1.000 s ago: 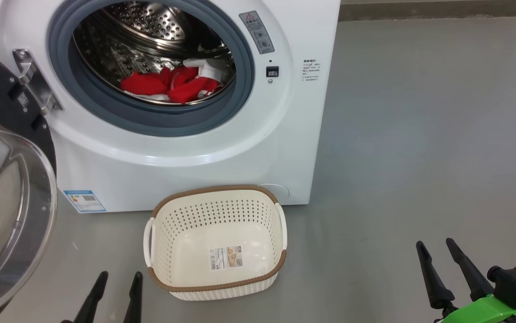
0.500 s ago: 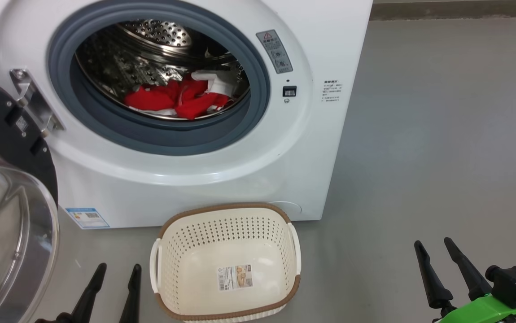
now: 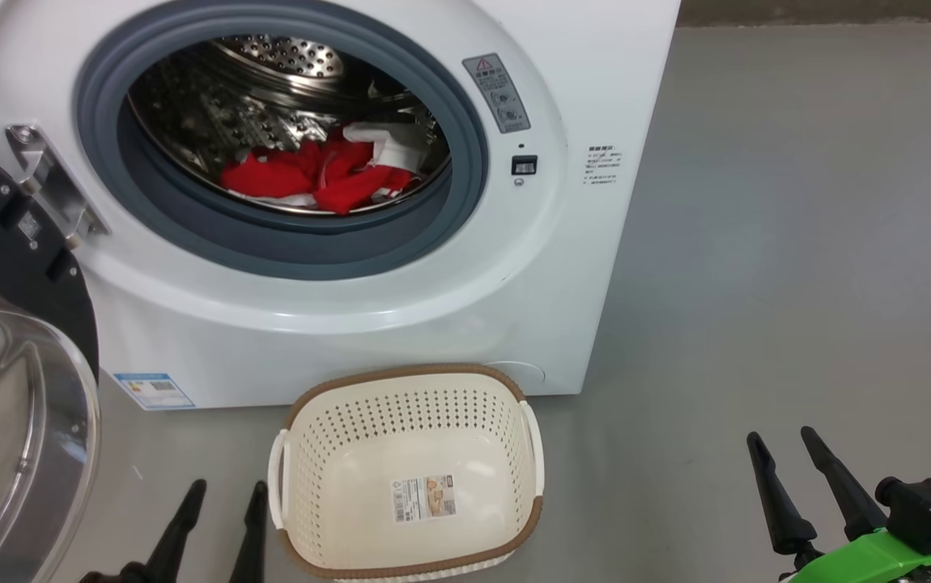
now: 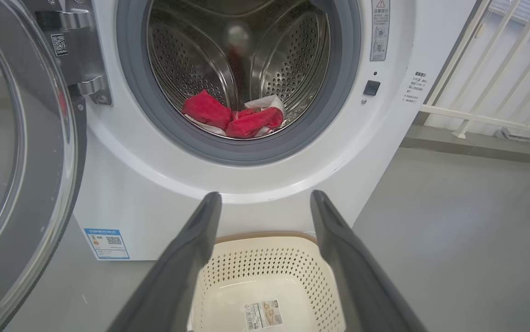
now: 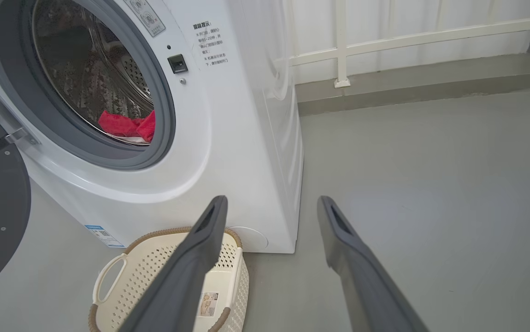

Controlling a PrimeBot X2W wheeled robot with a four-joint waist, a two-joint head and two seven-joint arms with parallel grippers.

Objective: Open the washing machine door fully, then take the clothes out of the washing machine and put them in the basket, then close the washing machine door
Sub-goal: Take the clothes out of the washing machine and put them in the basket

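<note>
The clothes (image 3: 312, 174) lie low in the drum (image 3: 271, 89), ahead of and above the left gripper (image 3: 228, 486), the nearer one. It and the right gripper (image 3: 780, 437) are spread wide and empty.

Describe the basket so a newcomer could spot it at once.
Find the white washing machine with its door open. On the grey floor in front stands the basket: cream perforated plastic, brown rim, empty but for a sticker.

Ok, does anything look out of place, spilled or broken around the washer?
Nothing stands out. The door hangs open on the left, the red clothes lie bunched in the drum, and the basket stands upright and empty on the floor in front of the washer. No spill or damage shows.
</note>
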